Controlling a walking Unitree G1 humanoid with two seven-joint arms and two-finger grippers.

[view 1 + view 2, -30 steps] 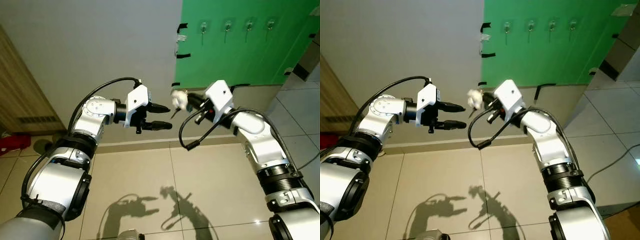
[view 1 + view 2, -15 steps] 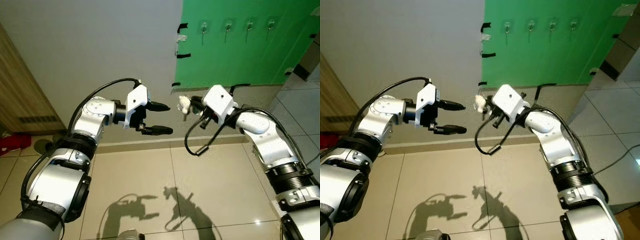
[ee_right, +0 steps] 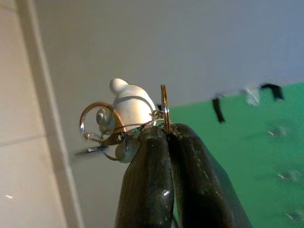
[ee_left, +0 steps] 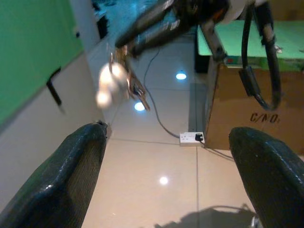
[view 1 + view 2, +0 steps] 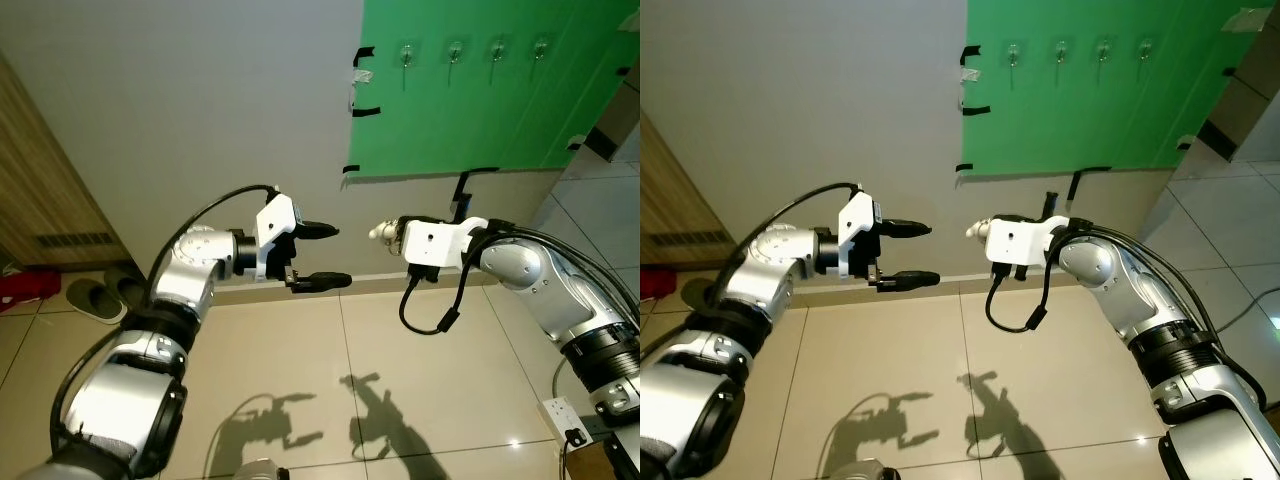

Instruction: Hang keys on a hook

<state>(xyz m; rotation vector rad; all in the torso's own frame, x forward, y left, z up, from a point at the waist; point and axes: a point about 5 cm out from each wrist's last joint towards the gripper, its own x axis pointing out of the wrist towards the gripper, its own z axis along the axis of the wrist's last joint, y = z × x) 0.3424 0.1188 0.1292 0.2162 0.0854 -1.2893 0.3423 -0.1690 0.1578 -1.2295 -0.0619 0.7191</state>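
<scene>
Left tool (image 5: 322, 255): fingers apart, held level at 9 o'clock, pointing toward the keys.
Right tool (image 3: 167, 130): clamped on the keys (image 3: 124, 122) by one thin ring, at 3 o'clock, arm bent low.
Hooks (image 5: 454, 50): at 1 o'clock, on the green panel (image 5: 470, 110), well above.
Risk: ring likely slips from that thin pinch during the lift.

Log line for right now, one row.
right gripper: shut on keys | left gripper: open, facing keys | hooks: on green board, unreached

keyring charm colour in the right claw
White, a small rounded figure on metal rings; clearest in the right wrist view.
</scene>
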